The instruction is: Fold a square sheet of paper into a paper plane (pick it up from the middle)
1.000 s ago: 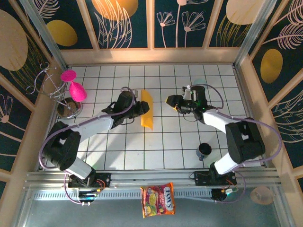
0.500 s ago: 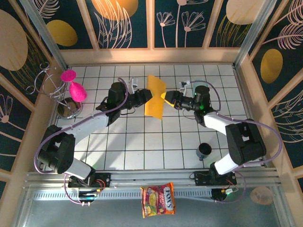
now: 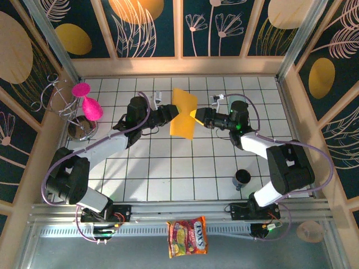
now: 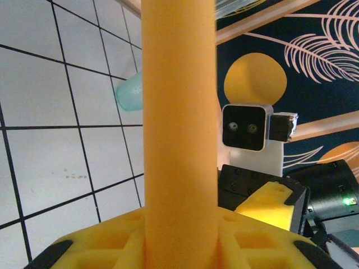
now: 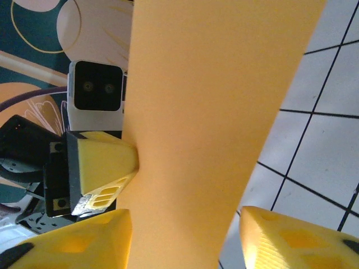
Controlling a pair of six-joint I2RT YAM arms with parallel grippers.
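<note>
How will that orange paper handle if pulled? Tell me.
Likely floppy: the paper looks curled in the left wrist view. Probably very light: the left hand alone pinches it up off the table. It may crease or tear easily, being thin.

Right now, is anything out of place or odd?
Only the snack packet: it lies off the tiles, on the metal ledge at the near edge. The paper is held up by the left gripper.
</note>
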